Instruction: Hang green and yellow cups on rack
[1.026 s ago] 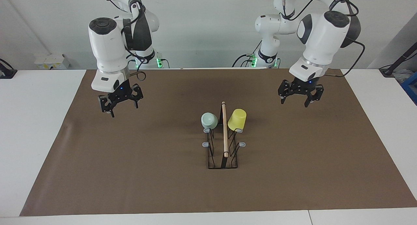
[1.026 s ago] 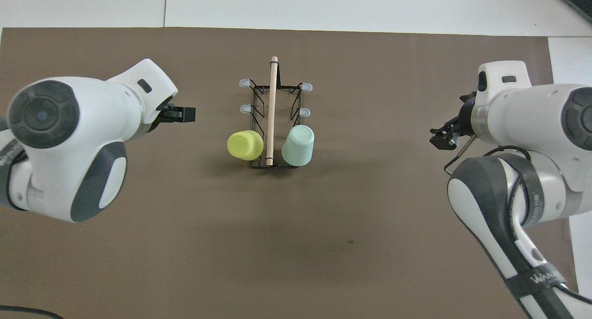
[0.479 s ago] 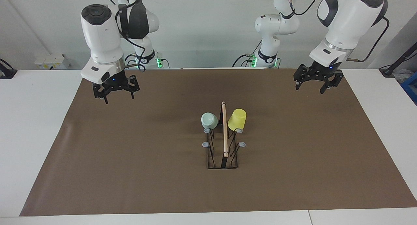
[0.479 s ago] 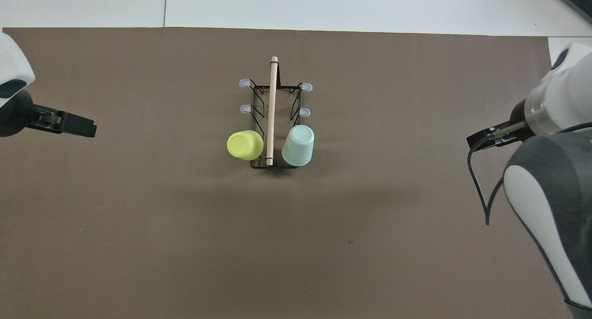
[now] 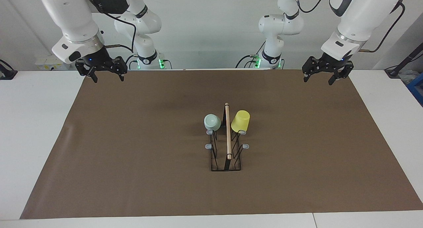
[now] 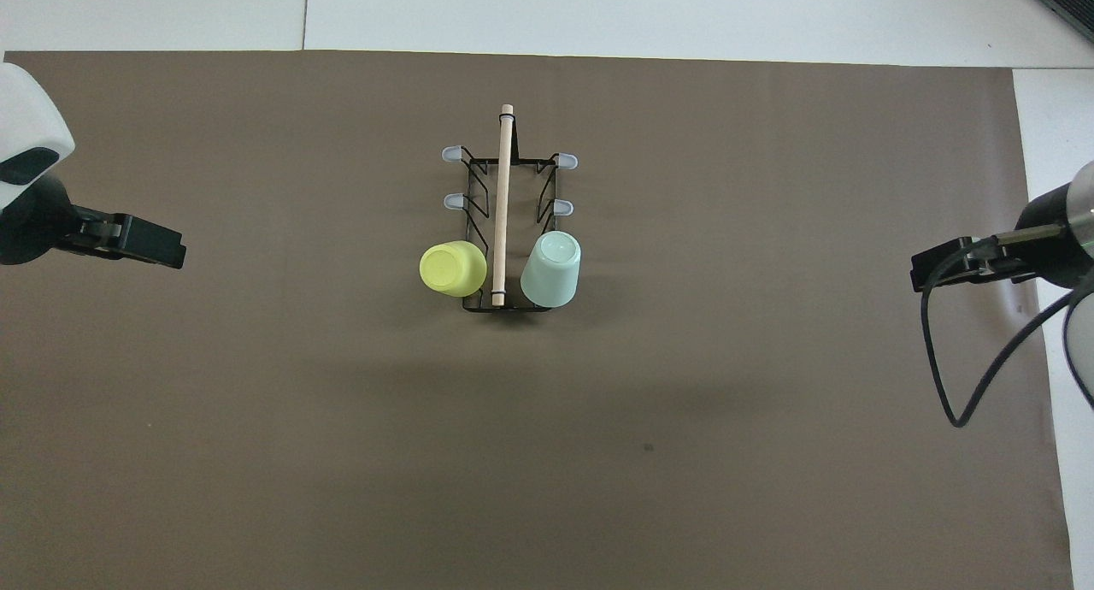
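A white table [image 5: 39, 129] carries a large brown mat [image 5: 132, 148] that covers most of its top. At the middle of the mat stands the rack [image 5: 226, 155], a narrow black wire frame with a light wooden rod [image 6: 502, 205] along its top and grey-tipped prongs [image 6: 450, 154] on both sides. The green cup [image 5: 212, 122] hangs upside down on the prong nearest the robots on the side toward the right arm; the yellow cup [image 5: 240, 121] hangs likewise on the matching prong toward the left arm. The four other prongs are bare. The right gripper [image 5: 106, 77] hangs in the air over the mat's edge at the right arm's end, fingers spread wide and holding nothing. The left gripper [image 5: 317, 79] hangs over the mat's edge at its own end, also spread and empty. Both grippers are well apart from the rack and cups.
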`<state>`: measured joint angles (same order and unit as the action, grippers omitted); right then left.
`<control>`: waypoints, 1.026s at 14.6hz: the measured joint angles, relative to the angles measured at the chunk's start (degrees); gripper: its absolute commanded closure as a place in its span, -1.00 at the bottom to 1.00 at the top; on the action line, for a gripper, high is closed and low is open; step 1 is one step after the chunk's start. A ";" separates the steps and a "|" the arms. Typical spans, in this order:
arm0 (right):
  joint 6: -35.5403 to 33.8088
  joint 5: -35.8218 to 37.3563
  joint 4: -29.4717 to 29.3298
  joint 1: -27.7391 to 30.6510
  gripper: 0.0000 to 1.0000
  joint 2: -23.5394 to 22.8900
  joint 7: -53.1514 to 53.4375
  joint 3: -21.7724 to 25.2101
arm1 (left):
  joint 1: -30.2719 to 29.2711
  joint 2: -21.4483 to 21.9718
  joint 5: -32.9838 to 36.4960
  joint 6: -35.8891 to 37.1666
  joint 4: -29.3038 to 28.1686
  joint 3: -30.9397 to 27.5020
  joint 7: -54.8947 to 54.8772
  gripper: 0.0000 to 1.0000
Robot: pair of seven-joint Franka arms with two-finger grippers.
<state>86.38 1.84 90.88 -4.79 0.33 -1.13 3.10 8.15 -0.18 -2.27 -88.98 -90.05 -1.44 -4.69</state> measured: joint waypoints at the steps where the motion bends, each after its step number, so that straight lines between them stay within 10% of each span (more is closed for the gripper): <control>1: -0.46 0.00 -0.34 0.03 -1.00 -0.02 0.17 0.13 | 0.00 0.01 0.00 0.59 0.00 -0.02 0.19 -1.00; 15: -2.94 -0.64 -2.28 3.84 -1.00 -0.92 0.73 -0.75 | -2.41 0.04 0.89 2.90 -0.02 2.48 1.28 -1.00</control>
<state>83.45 1.20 88.60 -0.95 -0.59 -0.39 2.35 5.74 -0.15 -1.37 -86.08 -90.07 1.04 -3.41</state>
